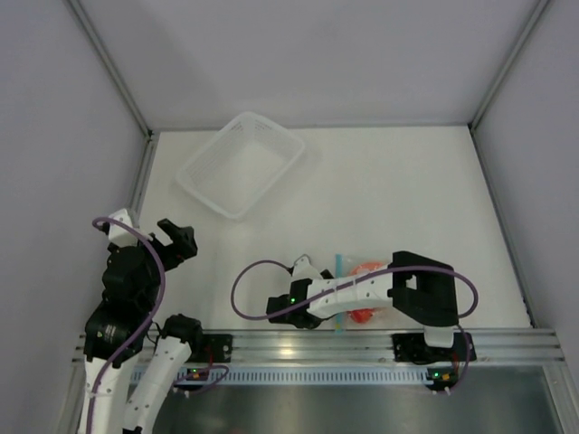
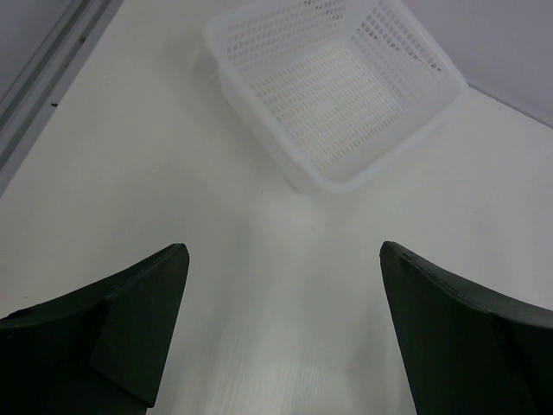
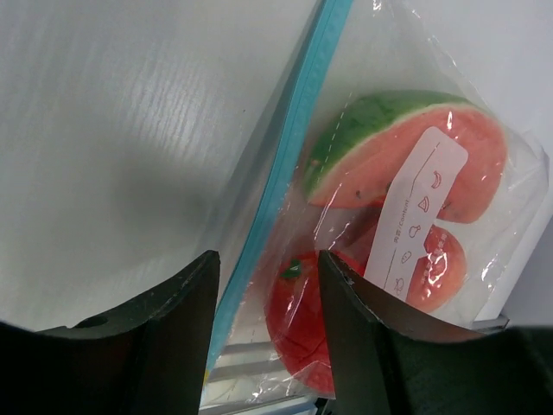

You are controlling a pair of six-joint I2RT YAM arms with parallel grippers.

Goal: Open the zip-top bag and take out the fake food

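Note:
The zip-top bag (image 1: 357, 289) lies flat near the table's front edge, its light blue zip strip (image 3: 294, 130) running along its left side. Inside it I see the watermelon wedge (image 3: 406, 147), the red tomato ball (image 3: 302, 320) and a paler orange-red fruit (image 3: 441, 268) behind a white label. My right gripper (image 3: 268, 259) is low over the bag's near-left corner. Its jaws stand apart, astride the zip strip and not pressed on it. In the top view the right gripper (image 1: 312, 307) hides part of the bag. My left gripper (image 1: 176, 240) is open and empty, far left of the bag.
A white mesh-sided basket (image 1: 240, 163) stands at the back left, empty; it also shows in the left wrist view (image 2: 333, 86). The aluminium rail (image 1: 362, 344) runs just below the bag. Enclosure walls stand on three sides.

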